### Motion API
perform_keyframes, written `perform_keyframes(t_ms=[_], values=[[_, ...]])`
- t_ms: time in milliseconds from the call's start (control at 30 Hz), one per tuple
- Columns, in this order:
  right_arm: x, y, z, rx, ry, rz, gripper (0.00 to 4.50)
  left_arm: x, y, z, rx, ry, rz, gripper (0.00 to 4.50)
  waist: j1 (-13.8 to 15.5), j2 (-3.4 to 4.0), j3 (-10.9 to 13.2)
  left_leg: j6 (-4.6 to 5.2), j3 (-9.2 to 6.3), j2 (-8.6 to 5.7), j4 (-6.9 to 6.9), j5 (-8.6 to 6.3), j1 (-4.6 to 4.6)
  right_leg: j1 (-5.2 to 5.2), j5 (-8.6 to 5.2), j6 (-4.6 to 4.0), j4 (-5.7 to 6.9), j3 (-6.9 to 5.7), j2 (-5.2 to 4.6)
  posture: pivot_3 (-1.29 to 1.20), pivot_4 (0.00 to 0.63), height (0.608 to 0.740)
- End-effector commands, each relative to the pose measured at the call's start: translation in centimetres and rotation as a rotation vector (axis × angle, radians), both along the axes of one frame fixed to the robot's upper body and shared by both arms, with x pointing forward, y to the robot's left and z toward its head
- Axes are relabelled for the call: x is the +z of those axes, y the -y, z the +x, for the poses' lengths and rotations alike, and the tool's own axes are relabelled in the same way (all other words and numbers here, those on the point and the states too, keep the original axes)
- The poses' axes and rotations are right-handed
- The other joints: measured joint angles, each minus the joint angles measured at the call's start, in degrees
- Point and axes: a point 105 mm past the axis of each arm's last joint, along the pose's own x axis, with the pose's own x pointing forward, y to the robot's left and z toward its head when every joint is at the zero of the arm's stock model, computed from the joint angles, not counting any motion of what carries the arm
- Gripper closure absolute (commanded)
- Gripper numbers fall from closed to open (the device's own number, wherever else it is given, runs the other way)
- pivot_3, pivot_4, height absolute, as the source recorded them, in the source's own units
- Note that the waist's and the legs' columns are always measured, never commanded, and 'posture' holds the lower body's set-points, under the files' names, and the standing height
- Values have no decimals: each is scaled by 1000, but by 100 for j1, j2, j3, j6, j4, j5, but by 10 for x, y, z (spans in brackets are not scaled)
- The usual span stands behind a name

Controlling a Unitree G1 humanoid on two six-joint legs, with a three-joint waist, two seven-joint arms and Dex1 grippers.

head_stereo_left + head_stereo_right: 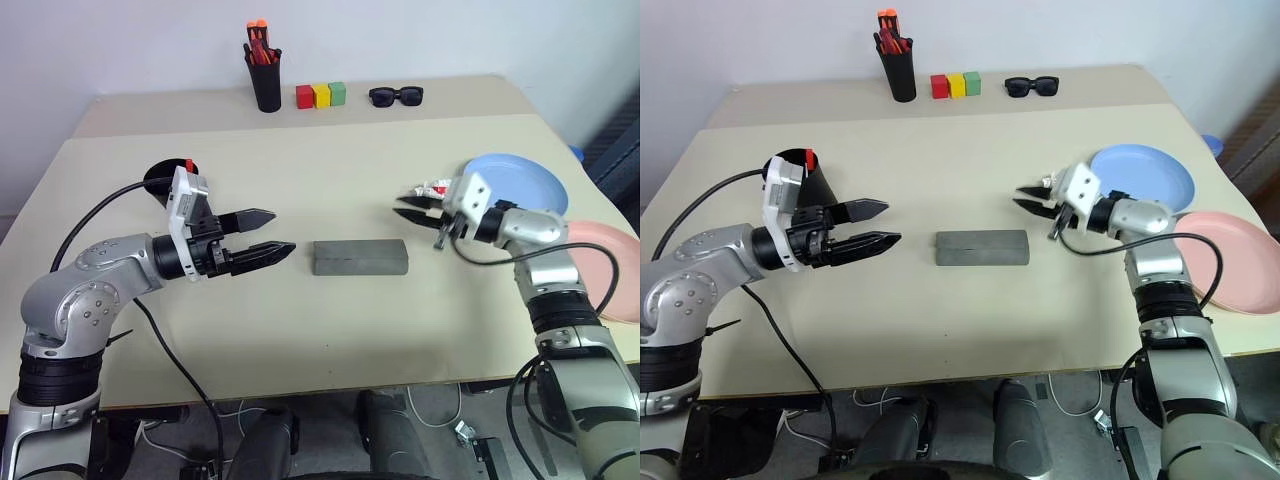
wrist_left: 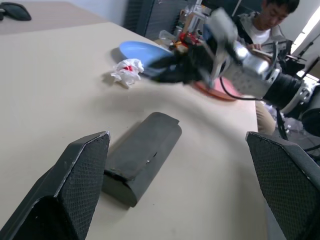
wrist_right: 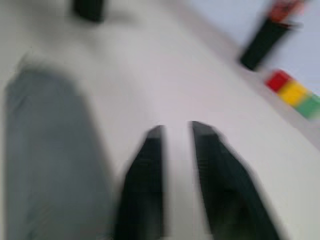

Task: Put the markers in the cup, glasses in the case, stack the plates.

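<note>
Left eye view: left of the closed grey case [image 1: 360, 257], the left end effector [image 1: 262, 234] gapes empty; right of it, the right end effector [image 1: 411, 207] hangs part-open, empty. Blue plate [image 1: 520, 180] and pink plate [image 1: 610, 262] wait unstacked, likely next

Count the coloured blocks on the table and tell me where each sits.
3, in a row at the table's far edge between the pen holder and sunglasses: red block, yellow block, green block. None looks hidden.
</note>
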Motion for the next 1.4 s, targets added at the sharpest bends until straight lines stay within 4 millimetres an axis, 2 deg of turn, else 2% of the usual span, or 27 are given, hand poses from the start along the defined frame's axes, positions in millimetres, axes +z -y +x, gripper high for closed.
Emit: perform_keyframes(t_ms=[33,133,300,433,500,567,633,733,867,933,1100,1200,1300,1400], values=[[26,15,-1,-99,11,145,1570,10,-1,5,10,71,-6,0,7,0,0,1,-1,0,0,0,0,0,0,0,0,0,0,0,150,740],[27,31,5,-239,-4,169,46,9,-1,6,2,74,-16,0,6,0,0,1,1,0,0,0,-1,0,0,0,0,0,0,0,150,740],[28,53,27,-526,22,98,46,11,0,7,-7,88,-28,0,3,0,0,1,3,0,0,0,-1,-1,0,0,0,0,-1,0,150,740],[25,40,36,-533,-13,50,46,12,-2,15,37,157,-7,0,-18,0,0,1,6,0,0,0,-2,-3,0,0,-1,0,-1,0,150,740],[27,47,39,-571,-1,45,46,12,-3,17,45,158,-12,0,-6,0,0,1,6,0,-1,0,-2,-3,0,0,-1,0,-1,0,150,740],[18,57,40,-607,-17,-32,46,13,-1,16,35,162,-21,0,0,0,0,1,7,-1,0,0,-5,-2,0,0,-5,0,-3,0,150,740],[14,72,33,-602,-58,-64,46,13,0,13,31,163,-24,0,32,0,0,3,6,-1,0,-1,-7,-2,0,1,-8,0,-3,0,150,740],[13,88,6,-516,-141,-116,46,10,-2,10,29,153,-21,0,146,1,1,10,5,-3,0,-5,-12,-3,0,1,-10,-1,-5,0,150,740],[10,138,-20,-656,-227,-232,46,9,-1,7,8,135,-31,0,153,1,1,20,13,-4,2,-11,-16,-3,-1,4,-18,-2,-9,0,150,740],[12,152,-31,-720,-248,-229,46,9,0,7,0,133,-36,0,155,1,1,20,14,-3,5,-11,-11,1,-1,3,-17,-2,-8,0,150,740],[8,177,-61,-911,-286,-145,46,8,7,10,-33,130,-42,0,148,2,0,21,17,6,6,-11,10,23,-2,4,-15,-1,-4,0,150,740],[-4,181,-82,-993,-362,-80,46,9,10,13,-57,127,-50,0,167,1,-1,21,17,4,13,-11,8,25,-3,5,-17,-1,-5,0,150,740],[-20,178,-94,-1027,-432,-41,46,9,13,17,-73,132,-51,0,164,0,-1,21,15,2,15,-11,7,27,-2,5,-18,-2,-6,0,150,740],[-38,190,-103,-1111,-474,-38,46,9,16,20,-92,136,-44,0,162,0,-1,21,17,2,16,-11,10,29,-2,6,-18,-1,-6,0,150,740]])
